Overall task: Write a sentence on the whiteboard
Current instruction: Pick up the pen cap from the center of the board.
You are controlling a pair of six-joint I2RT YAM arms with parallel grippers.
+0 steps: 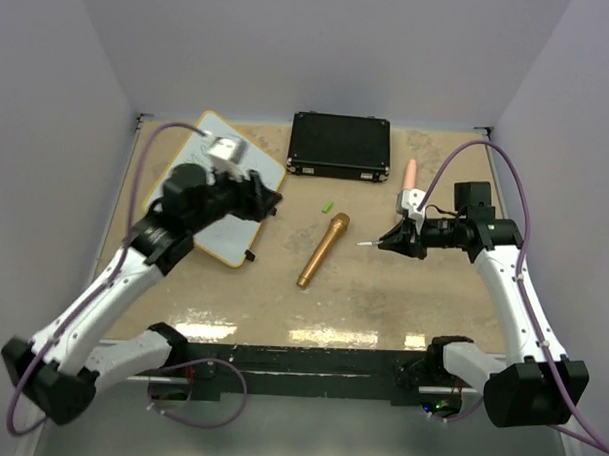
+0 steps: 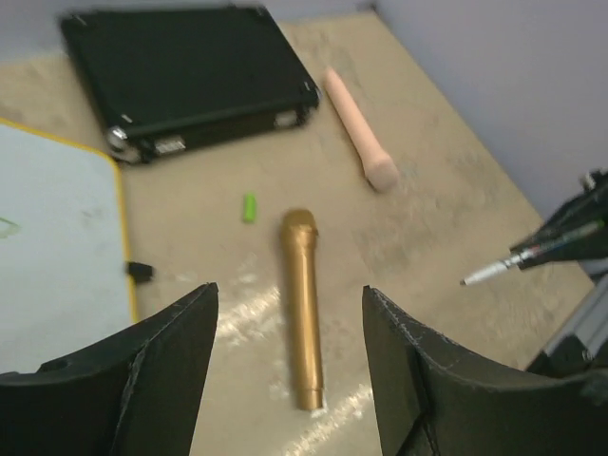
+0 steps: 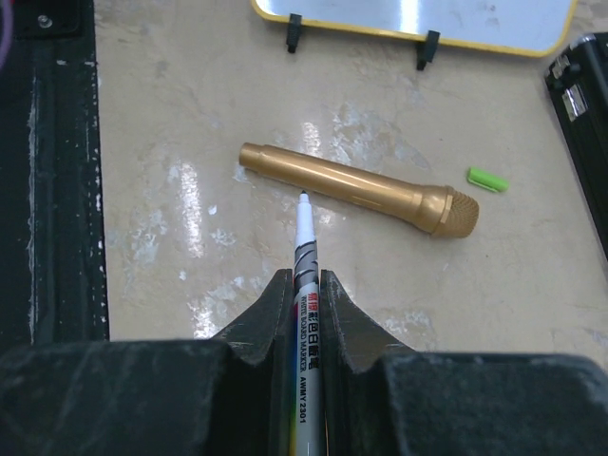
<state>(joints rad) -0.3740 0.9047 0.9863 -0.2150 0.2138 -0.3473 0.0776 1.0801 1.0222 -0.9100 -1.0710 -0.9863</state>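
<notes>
As marker's (image 3: 304,249) clamped, whiteboard (image 3: 408,14) sits L.

The marker (image 3: 304,237) bears print along its barrel: "BOARD MARKER" in small letters, "AWMY 2301" beside it, and Chinese characters too blurred to read. The green strokes (image 2: 8,226) at nine o'clock on the whiteboard (image 2: 57,275) are illegible.

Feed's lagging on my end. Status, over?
Left gripper open, empty, at whiteboard edge. Right gripper shut on marker, uncapped. Mic lies between marker and whiteboard.
</notes>
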